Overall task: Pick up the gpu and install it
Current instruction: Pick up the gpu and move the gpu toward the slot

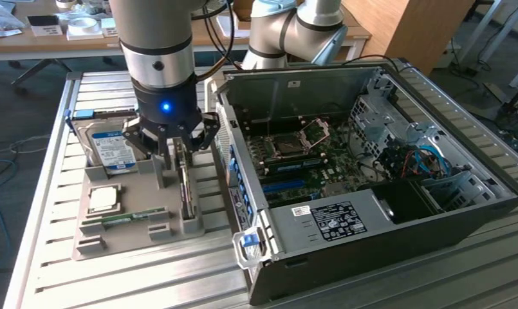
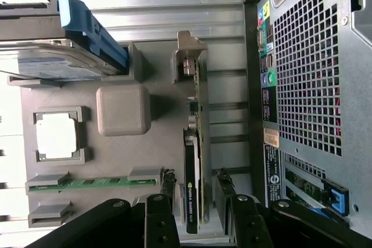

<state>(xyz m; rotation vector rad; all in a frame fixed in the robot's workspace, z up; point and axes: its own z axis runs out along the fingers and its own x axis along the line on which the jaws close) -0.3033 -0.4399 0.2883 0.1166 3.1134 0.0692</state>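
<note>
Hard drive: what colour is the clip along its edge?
Blue clip on the hard drive, clearest in the wrist view.

We see a grey tray [image 1: 121,248], a green memory stick [image 1: 125,217], a blue-and-white label [image 1: 112,154] on the hard drive [image 1: 98,133], a black gpu [image 2: 192,196], and a dark case [image 2: 308,68] with dotted mesh.

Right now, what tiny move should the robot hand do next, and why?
Probably close the gripper. It is open and straddles the gpu, which stands on edge in the gray holder, with a small gap showing on each side, so squeezing looks like the way to take hold.
</note>
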